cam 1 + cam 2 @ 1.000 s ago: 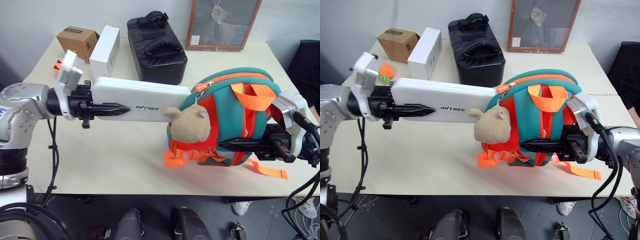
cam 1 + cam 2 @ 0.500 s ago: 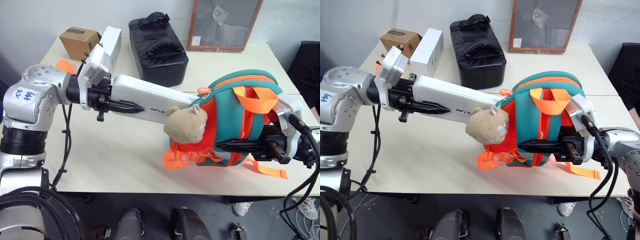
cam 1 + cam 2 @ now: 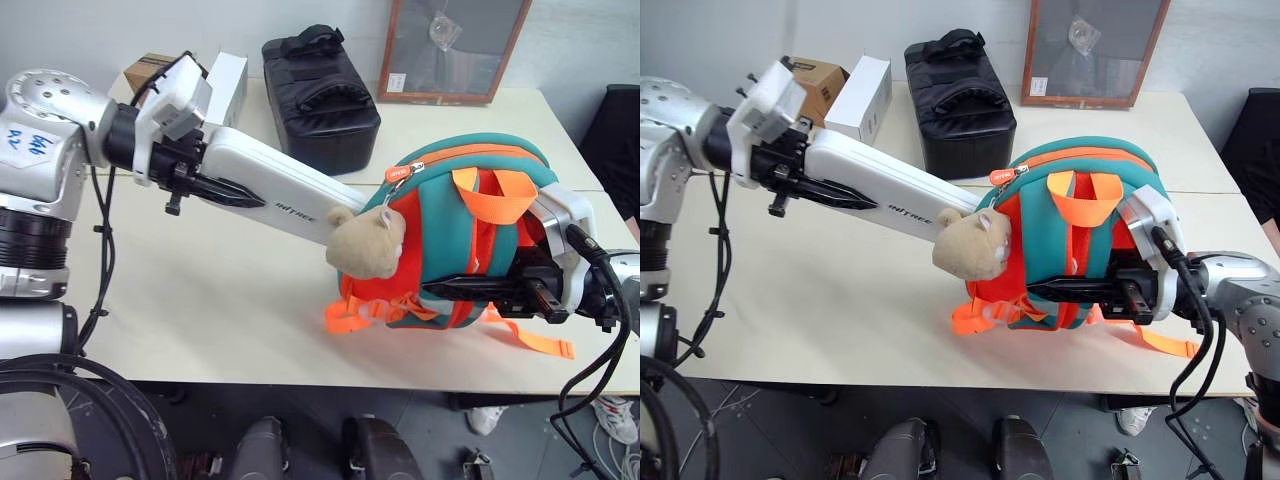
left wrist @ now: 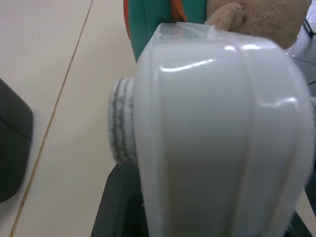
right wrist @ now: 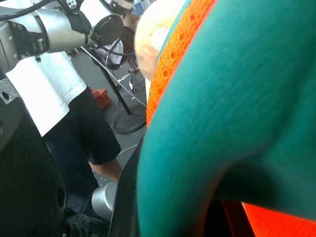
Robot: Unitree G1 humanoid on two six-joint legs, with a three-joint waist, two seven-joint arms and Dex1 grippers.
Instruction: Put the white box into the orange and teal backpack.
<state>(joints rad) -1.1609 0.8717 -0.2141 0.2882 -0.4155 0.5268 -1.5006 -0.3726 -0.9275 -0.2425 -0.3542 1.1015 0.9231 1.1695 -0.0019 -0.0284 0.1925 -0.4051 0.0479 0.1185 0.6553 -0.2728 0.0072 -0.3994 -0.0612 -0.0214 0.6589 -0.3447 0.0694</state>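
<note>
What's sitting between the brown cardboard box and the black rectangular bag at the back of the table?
The tall white cardboard carton stands between the brown cardboard box and the black rectangular bag, seen in the right eye view.

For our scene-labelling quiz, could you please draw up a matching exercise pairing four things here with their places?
Things:
1. long white hard box
2. orange and teal neoprene backpack
3. tan plush toy
4. black rectangular bag

Places:
A. on the backpack's front
B. held by the right hand
C. at the table's far edge
D. held by the left hand, angled down toward the backpack

Pairs: 1-D, 2-B, 3-A, 4-C
</note>
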